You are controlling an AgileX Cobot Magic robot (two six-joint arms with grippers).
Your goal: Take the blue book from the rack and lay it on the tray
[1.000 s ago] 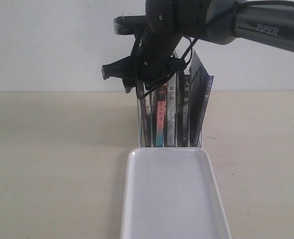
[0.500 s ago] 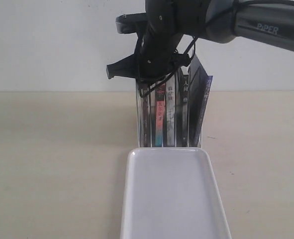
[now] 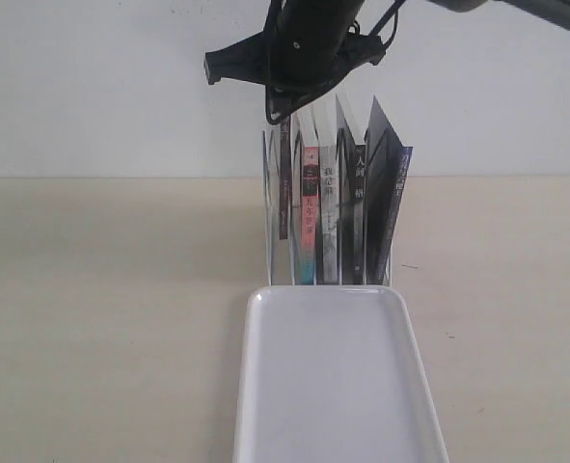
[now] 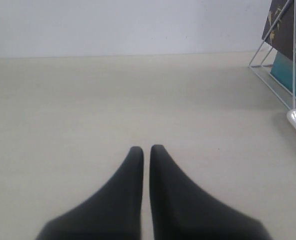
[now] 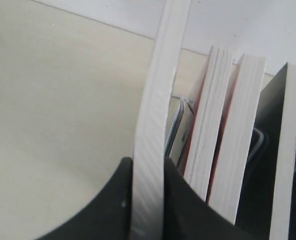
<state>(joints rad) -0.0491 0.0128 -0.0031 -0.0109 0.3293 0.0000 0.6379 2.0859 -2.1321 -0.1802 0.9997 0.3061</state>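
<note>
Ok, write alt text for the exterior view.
The right gripper holds the blue book by its top, partway out of the rack at its left end. Other books stand in the rack; the tray lies in front.

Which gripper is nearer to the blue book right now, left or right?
Right. The right gripper is clamped on the top edge of the blue book, above the rack. The left gripper sits shut over bare table, off to the rack's side.

Glossy white tray (image 3: 335, 395), pale beige table (image 3: 101, 318), pink-and-teal book spine (image 3: 309, 227), black left pincer (image 4: 146, 152).
</note>
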